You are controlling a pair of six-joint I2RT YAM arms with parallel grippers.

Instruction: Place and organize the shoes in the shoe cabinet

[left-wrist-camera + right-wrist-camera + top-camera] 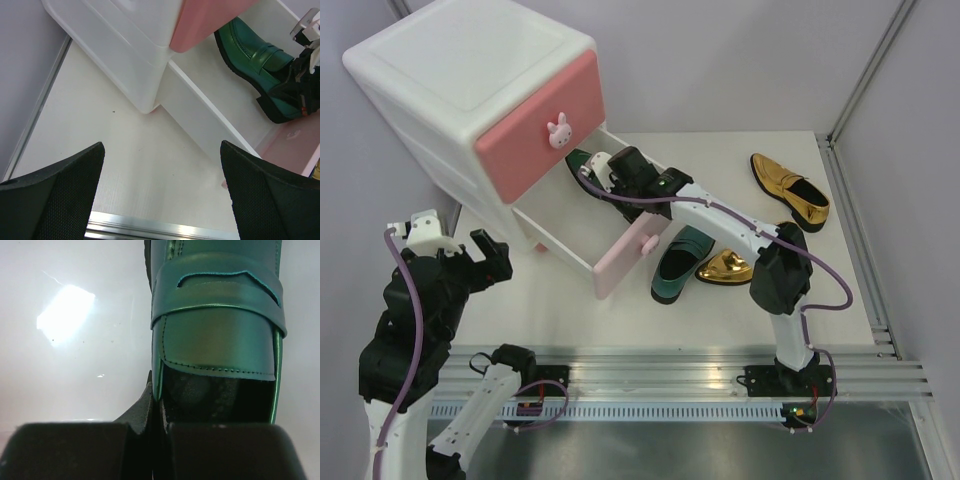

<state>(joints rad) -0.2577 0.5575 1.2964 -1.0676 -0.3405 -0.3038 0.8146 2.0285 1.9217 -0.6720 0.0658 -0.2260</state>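
The white shoe cabinet [450, 90] stands at the far left, its pale pink lower drawer [620, 255] pulled out. My right gripper [610, 178] reaches into that drawer, shut on the side wall of a dark green loafer [220, 315], one finger inside and one outside; the shoe also shows in the left wrist view [255, 62]. A second green loafer [678, 265] and a gold loafer [725, 268] lie in front of the drawer. Another gold loafer [790, 190] lies at the far right. My left gripper [162, 195] is open and empty above the table left of the drawer.
The upper drawer's deeper pink front [540, 135] with a bunny knob [558, 131] is closed. An aluminium rail [700, 375] runs along the near edge. Grey walls stand close on the left and right.
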